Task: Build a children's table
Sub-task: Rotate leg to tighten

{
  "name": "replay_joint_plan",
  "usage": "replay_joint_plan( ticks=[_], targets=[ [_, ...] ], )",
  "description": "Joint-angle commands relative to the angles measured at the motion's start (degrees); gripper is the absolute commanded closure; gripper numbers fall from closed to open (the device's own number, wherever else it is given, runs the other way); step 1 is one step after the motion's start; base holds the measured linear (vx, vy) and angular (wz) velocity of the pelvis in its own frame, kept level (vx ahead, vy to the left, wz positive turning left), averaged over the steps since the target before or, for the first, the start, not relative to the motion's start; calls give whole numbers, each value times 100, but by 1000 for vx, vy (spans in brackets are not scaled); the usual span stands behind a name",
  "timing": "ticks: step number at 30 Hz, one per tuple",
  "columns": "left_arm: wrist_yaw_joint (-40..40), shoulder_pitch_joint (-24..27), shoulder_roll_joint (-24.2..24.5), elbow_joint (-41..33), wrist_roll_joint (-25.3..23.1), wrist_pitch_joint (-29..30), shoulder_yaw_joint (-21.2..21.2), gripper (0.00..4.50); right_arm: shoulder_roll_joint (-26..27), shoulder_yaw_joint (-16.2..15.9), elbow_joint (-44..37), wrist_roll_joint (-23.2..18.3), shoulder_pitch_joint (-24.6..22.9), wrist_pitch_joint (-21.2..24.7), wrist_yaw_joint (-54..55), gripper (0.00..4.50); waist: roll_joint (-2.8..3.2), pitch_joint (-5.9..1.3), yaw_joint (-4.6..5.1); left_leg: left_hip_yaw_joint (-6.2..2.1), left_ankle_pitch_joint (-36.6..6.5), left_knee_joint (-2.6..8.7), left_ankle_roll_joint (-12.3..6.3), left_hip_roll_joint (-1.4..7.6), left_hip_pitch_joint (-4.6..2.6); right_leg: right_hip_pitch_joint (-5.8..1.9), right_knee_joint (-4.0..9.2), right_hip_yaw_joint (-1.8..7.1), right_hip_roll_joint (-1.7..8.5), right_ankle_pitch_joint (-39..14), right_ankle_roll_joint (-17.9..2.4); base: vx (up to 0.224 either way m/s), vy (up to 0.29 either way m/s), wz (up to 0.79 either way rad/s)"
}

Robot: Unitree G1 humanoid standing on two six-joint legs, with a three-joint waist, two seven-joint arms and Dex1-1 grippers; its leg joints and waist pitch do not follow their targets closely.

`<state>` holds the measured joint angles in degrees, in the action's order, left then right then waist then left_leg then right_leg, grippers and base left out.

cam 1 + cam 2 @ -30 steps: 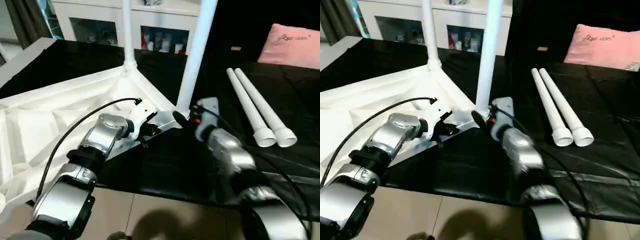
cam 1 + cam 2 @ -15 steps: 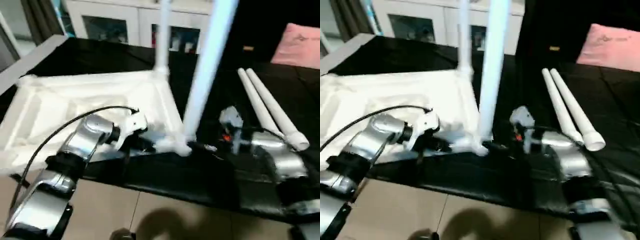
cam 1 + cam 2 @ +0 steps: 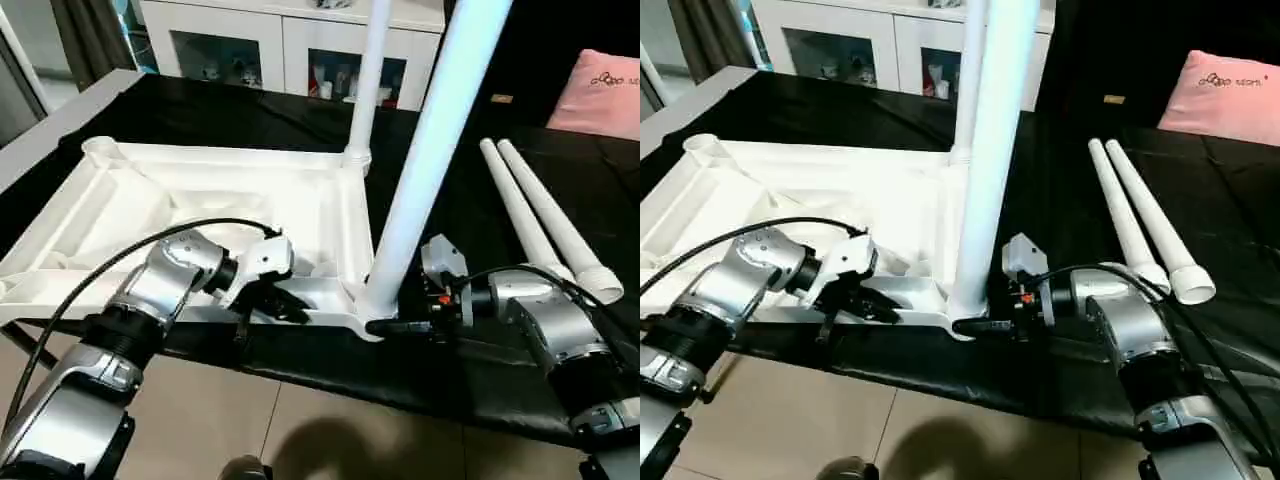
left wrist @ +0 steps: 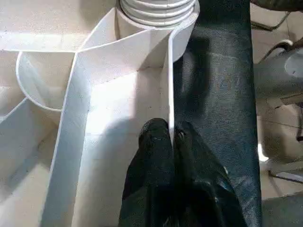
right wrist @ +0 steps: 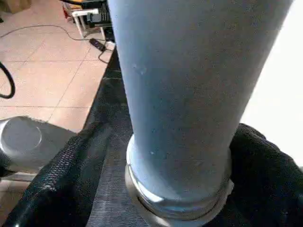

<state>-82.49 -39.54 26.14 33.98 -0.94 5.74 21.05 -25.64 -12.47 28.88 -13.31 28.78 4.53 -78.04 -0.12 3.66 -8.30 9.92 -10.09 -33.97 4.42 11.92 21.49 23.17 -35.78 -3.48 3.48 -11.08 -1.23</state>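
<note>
While the tabletop (image 3: 215, 205) lies upside down on the black-covered bench (image 3: 330, 365), ribs up, both arms work its nearest corner. The left gripper (image 4: 171, 135) has its black fingers pressed together on the thin white edge wall of the tabletop, just short of the corner socket. The right gripper (image 3: 975, 326) comes in from the other side with its jaws spread wide around the foot of the near leg (image 3: 425, 165), one finger (image 5: 66, 175) on each flank of the tube, right at the ringed collar where it enters the socket; from these pictures it's a bracket rather than a firm squeeze, as best I can judge. Compared with a second ago the whole tabletop has swung round: it then sat skewed with this corner pointing at the robot, and now its long side runs nearly square across the view, both upright legs carried along with it. That looks like repositioning to bring an empty socket within reach. Further back, the far leg (image 3: 365, 85) stands upright in its own corner, and an open socket (image 3: 100, 152) shows at the far left corner. Off to the right, two spare legs (image 3: 545, 220) lie side by side, touching, on the black cloth, waiting. So two legs are in and two remain.
</note>
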Motion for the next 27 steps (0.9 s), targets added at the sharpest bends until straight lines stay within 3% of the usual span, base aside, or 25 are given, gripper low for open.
replay_joint_plan(
  ticks=[1, 10, 16, 18, 22, 24, 27],
  targets=[
    [-156, -63, -29, -221, 26, -135, 49, 450, -9, -39, -48, -17, -41, 41, -103, 85, 26, -453, 25, -14, -858, 348, -254, 156, -83, -328, 367, 250, 434, -426, -1424, 0, 0, 0],
    [-101, -44, -6, -168, -30, -173, 85, 450, -7, -33, 15, -37, -76, 63, -222, 165, 31, -465, 17, -16, -804, 337, -263, 155, -82, -335, 351, 244, 431, -310, -1447, 0, 0, 0],
    [171, -69, -86, -23, -45, 5, -16, 450, 176, 105, 10, -130, -183, 209, 77, 180, 39, -460, 16, -18, -851, 341, -236, 153, -82, -331, 360, 240, 430, -399, -1444, 0, 0, 0],
    [802, -221, -308, 244, -42, 342, -259, 450, 546, 363, 285, -161, -64, 417, 858, 183, 55, -444, 38, -21, -958, 353, -161, 148, -94, -312, 388, 237, 437, -569, -1439, 0, 0, 0],
    [1563, -435, -589, 499, -28, 695, -524, 450, 897, 483, 722, 81, 154, 399, 1861, 184, 18, -434, 97, -42, -1071, 375, 17, 119, -79, -346, 439, 237, 462, -1137, -1246, 0, 0, 0],
    [2298, -653, -907, 692, 31, 1065, -780, 450, 1299, 575, 1224, 337, 400, 329, 3005, 184, 17, -432, 182, -45, -1043, 375, 123, 97, -85, -325, 433, 239, 459, -1176, -1260, 0, 0, 0],
    [2884, -803, -1160, 825, 13, 1202, -914, 450, 1648, 648, 1534, 488, 554, 249, 3814, 184, 24, -450, 241, -38, -826, 356, 62, 86, -58, -345, 414, 256, 458, -894, -1273, 0, 0, 0]
  ],
)
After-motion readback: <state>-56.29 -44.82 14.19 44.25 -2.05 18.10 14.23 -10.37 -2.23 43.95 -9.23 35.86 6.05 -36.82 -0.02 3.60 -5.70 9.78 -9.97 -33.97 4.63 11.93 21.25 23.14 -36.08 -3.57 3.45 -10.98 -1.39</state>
